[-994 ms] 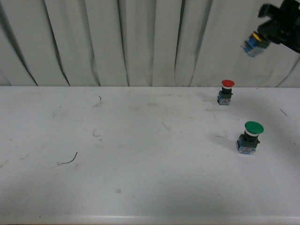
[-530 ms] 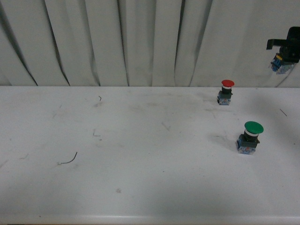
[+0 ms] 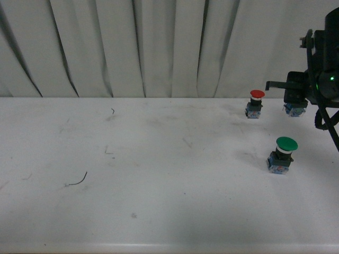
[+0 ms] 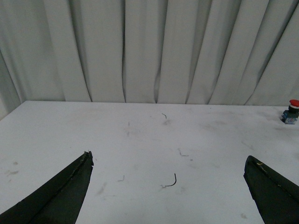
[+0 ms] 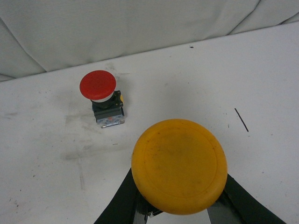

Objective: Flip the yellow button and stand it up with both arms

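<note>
The yellow button point(image 5: 179, 165) fills the right wrist view, its round yellow cap facing the camera, with black fingers point(image 5: 119, 205) pressed in on both sides below it. In the front view only its bluish base point(image 3: 294, 109) shows under my right gripper point(image 3: 294, 100), which is shut on it well above the table at the far right. My left gripper point(image 4: 168, 186) is open over bare table, nothing between its fingers point(image 4: 60, 196). The left arm is out of the front view.
A red-capped switch point(image 3: 256, 103) stands just left of the held button, also seen as the red switch point(image 5: 100, 95) and the distant red switch point(image 4: 291, 111). A green-capped switch point(image 3: 283, 154) stands nearer the front. A curtain hangs behind the white table point(image 3: 159, 174).
My right gripper has come down from high at the upper right with the yellow button, and is still moving, well above the table beside the red-capped switch. The switches have not moved.
</note>
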{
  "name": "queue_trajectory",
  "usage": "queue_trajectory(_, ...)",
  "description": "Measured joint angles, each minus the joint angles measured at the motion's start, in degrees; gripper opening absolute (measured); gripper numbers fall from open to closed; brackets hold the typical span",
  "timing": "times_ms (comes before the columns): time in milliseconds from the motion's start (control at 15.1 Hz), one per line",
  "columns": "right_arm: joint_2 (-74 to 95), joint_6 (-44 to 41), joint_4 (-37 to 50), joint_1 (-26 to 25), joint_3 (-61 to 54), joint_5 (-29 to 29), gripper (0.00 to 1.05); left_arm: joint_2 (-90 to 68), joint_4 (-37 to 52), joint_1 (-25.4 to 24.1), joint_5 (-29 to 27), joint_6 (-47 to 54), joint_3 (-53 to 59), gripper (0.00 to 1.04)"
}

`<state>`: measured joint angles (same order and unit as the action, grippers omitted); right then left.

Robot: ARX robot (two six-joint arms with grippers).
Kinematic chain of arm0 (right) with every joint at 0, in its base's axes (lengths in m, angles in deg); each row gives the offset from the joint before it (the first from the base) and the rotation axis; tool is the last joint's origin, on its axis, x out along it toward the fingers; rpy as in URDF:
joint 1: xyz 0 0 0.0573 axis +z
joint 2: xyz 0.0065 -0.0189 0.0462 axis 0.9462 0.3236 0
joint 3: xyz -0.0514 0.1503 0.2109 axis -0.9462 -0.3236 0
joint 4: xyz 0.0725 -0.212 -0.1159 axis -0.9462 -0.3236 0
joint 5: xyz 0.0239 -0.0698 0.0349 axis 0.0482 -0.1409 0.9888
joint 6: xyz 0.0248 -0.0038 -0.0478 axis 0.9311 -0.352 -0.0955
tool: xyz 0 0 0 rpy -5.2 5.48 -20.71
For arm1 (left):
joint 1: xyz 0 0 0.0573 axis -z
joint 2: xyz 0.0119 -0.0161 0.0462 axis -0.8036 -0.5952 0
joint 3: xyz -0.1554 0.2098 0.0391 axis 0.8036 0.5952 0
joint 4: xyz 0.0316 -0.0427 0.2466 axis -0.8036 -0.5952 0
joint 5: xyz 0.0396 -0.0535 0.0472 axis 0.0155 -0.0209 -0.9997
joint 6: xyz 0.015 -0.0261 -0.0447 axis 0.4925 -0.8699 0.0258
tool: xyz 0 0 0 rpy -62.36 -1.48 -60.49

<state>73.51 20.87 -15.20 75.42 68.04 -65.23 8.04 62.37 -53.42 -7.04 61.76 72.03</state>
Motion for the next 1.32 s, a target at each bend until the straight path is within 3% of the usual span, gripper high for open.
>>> queue_trajectory(199, 4.2, 5.2, -3.9, 1.4, 4.8, -4.1, 0.29, 0.0, 0.0, 0.0, 0.0, 0.0, 0.0, 0.98)
queue_trajectory(464, 8.7, 9.7, -8.8, 2.0, 11.0, -4.4, 0.29, 0.0, 0.0, 0.0, 0.0, 0.0, 0.0, 0.98)
queue_trajectory(1325, 13.1, 8.7, -10.2, 5.0, 14.9, -4.6, 0.29, 0.0, 0.0, 0.0, 0.0, 0.0, 0.0, 0.98)
